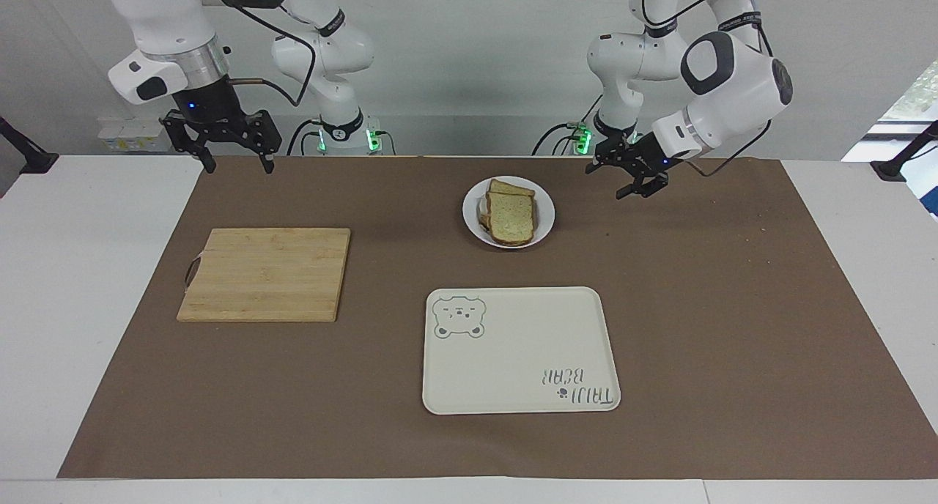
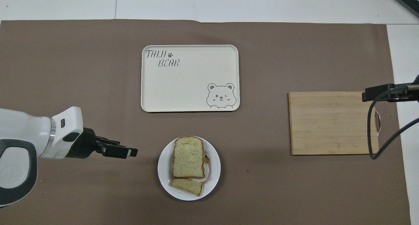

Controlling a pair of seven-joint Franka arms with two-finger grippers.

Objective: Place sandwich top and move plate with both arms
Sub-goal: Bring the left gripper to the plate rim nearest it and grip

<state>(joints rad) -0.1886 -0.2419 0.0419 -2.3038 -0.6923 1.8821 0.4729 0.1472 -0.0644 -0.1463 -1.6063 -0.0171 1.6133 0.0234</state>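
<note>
left pincer [image 1: 628, 176] open, empty, up beside the plate [image 1: 544, 222] toward its own arm's end; right pincer [image 1: 222, 139] open, well apart.

A cream tray [image 2: 190, 84] at the centre of the overhead frame carries the words "TAIJI BEAR" with a paw print at its upper left corner and a winking bear drawing [image 2: 221, 95] at its lower right. In the facing frame the same lettering appears upside down, lower centre. No other text is legible.
</note>
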